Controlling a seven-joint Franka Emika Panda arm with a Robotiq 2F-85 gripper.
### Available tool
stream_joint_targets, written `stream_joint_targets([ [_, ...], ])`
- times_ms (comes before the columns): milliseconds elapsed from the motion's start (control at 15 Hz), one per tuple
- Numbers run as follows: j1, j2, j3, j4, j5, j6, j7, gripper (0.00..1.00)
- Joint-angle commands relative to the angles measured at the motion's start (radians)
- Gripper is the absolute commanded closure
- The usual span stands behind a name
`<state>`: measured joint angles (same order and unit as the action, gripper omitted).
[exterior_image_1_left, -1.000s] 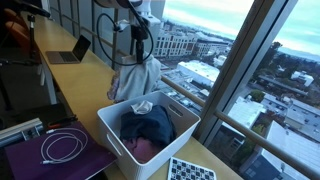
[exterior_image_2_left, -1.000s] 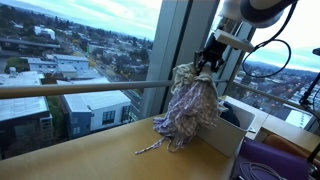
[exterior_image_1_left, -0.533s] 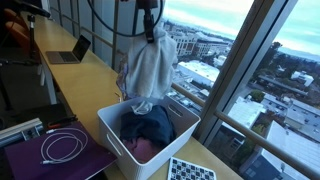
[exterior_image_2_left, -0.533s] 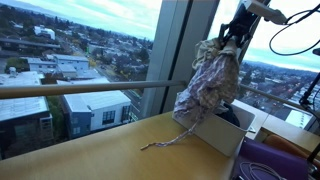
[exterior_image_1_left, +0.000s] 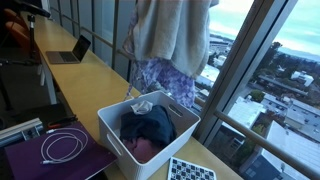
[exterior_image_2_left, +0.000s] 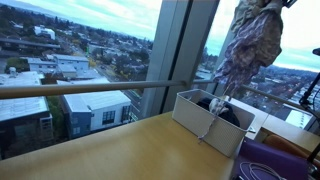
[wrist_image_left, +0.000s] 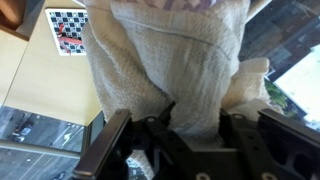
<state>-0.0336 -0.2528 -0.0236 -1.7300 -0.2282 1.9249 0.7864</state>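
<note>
Pale wooden counter (exterior_image_2_left: 90, 150) runs along a floor-to-ceiling window, with the city beyond. My gripper (wrist_image_left: 195, 135) is pinching the top fold of a white terry and purple-patterned cloth (wrist_image_left: 165, 70). Change in the last second: the cloth was draped low against the counter and now hangs free. It sits high above the white plastic bin (exterior_image_1_left: 115, 135) of dark clothes (exterior_image_1_left: 148, 125), so the lift has cleared the counter. An open laptop (exterior_image_1_left: 72, 50) sits farther back.

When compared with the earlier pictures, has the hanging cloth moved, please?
Yes. The cloth has risen: earlier it trailed on the table beside the white bin; now its bulk hangs above the bin's rim.
</note>
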Motion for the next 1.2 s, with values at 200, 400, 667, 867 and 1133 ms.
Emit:
stream_joint_targets([
  [200,-0.072,0.007,0.018,0.238,-0.028,-0.125,-0.042,0.93],
  [400,-0.076,0.036,0.021,0.302,-0.036,-0.14,-0.048,0.93],
  [667,-0.074,0.084,0.016,0.391,-0.054,-0.149,-0.057,0.93],
  [867,-0.07,0.12,0.012,0.441,-0.063,-0.151,-0.062,0.93],
  [1133,-0.062,0.163,0.007,0.513,-0.079,-0.174,-0.075,0.93],
])
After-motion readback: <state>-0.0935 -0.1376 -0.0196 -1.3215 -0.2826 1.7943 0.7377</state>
